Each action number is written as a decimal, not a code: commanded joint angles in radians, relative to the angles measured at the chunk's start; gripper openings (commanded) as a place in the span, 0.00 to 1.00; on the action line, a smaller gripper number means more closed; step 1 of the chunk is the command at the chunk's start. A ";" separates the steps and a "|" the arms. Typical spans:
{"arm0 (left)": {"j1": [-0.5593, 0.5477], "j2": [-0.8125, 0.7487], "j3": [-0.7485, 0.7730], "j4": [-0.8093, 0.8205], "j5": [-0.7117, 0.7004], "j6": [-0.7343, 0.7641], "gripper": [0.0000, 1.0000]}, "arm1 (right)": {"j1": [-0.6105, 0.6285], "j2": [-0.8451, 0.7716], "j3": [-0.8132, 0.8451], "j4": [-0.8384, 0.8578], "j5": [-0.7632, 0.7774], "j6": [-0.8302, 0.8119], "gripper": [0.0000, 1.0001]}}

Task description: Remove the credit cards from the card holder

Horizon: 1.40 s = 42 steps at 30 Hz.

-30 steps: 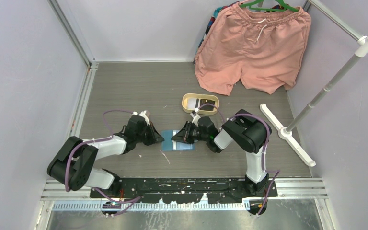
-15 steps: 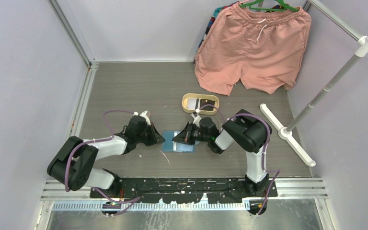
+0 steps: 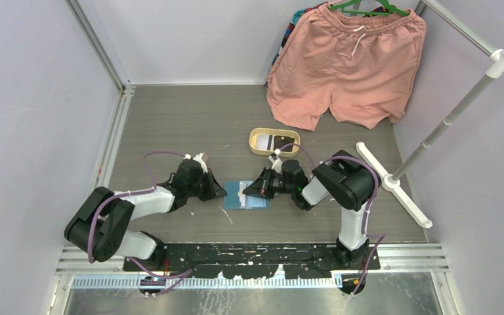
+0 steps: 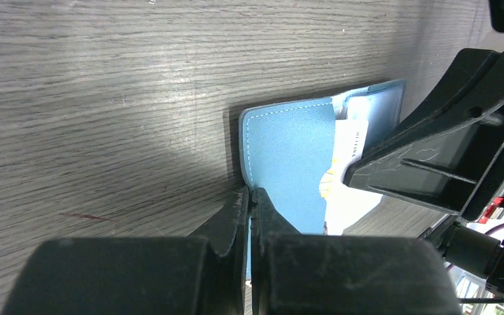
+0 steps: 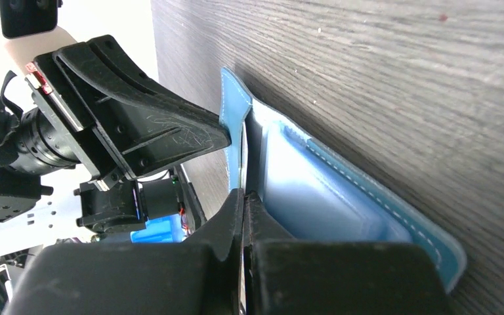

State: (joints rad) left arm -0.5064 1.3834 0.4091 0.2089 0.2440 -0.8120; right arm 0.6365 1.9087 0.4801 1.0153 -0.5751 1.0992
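Well, the card holder (image 3: 235, 198) lies open on the table, just on the arm-base side of the tan tray (image 3: 254, 142). Its long axis runs across from one arm to the other. The left gripper (image 4: 249, 194) is clamped tight on the edge of the holder's cover, at the end farther from the tray. A sliver of blue shows between its fingers, so that end is pinned.

The right gripper (image 5: 243, 195) comes in from the end nearer the tray, its fingers pressed together right at the mouth of the inner pocket. A pale card (image 4: 351, 141) with a yellow patch pokes out of that pocket and meets those fingertips. It is most likely pinched between them.

The card points toward the left clamp. I'd judge the coming move belongs to the right arm: a straight draw along the holder's long axis, out toward its tray-side end, while the left holds. A slanted pull could drag the whole holder along instead.
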 commanded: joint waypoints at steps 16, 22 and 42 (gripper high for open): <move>0.016 0.024 -0.041 -0.144 -0.123 0.040 0.00 | -0.068 -0.067 0.032 -0.084 -0.135 -0.099 0.01; 0.016 0.020 -0.046 -0.133 -0.123 0.039 0.00 | -0.117 -0.161 0.045 -0.245 -0.191 -0.187 0.01; 0.016 0.042 -0.050 -0.066 -0.090 0.054 0.00 | -0.335 -0.419 0.299 -0.656 -0.078 -0.288 0.01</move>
State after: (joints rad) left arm -0.5018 1.3815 0.3969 0.2356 0.2363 -0.8097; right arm 0.3397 1.4921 0.6827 0.3794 -0.6853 0.8211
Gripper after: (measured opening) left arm 0.009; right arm 0.034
